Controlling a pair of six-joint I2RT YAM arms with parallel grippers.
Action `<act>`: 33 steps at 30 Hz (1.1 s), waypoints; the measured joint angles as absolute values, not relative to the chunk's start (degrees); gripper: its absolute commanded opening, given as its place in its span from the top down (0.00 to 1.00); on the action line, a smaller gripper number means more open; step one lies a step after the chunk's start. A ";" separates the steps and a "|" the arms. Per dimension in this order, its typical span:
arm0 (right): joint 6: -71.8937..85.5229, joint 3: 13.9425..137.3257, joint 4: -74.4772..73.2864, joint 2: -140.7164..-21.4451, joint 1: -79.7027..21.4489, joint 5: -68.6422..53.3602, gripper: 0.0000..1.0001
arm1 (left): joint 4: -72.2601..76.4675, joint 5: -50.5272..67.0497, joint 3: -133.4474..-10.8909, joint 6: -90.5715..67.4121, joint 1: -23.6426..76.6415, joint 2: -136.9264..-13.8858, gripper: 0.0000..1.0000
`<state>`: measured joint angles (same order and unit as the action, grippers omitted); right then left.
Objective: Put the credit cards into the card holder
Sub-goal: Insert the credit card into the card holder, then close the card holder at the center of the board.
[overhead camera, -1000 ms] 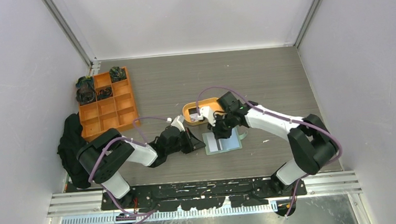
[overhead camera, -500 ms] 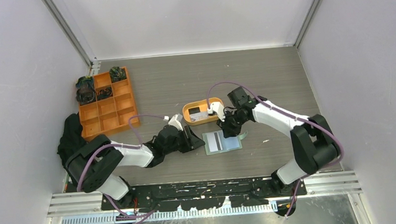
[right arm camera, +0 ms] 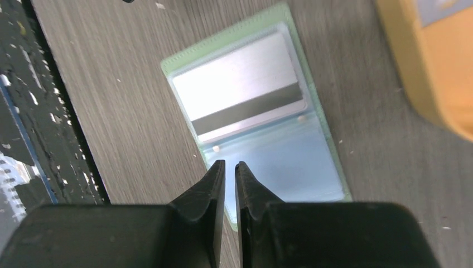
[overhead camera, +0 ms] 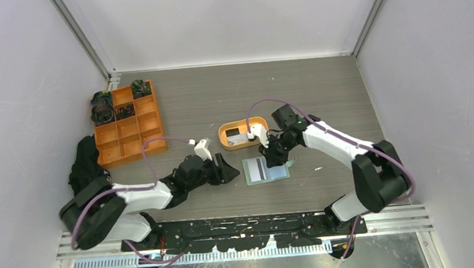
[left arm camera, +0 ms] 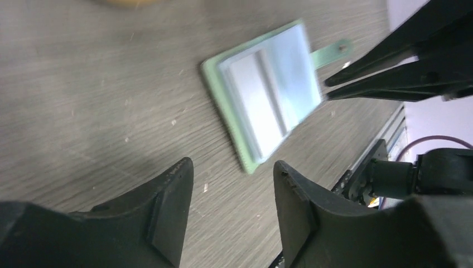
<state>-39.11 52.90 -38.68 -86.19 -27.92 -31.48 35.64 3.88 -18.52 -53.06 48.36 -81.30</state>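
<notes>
The sage-green card holder lies open and flat on the table, its pale inside and dark stripe facing up. My left gripper sits just left of it, open and empty. In the left wrist view the card holder lies ahead of the left gripper, clear of its fingertips. My right gripper hovers over the holder's right half. In the right wrist view its jaws are shut to a thin slit with nothing between them, above the card holder. Credit cards lie in the orange oval tray.
An orange grid organiser with dark items in its far cells stands at the left. A black cloth lies by the left wall. The oval tray sits just beyond the holder. A metal rail runs along the near edge.
My left gripper has opened and drawn back to the left, away from the holder's edge. The right gripper has shifted slightly right, from the holder's top edge to its right half.
</notes>
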 measured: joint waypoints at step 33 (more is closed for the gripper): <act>-45.91 53.87 -36.42 -94.13 -34.83 -23.57 0.96 | 73.12 7.97 -19.59 -69.38 46.89 -107.37 0.37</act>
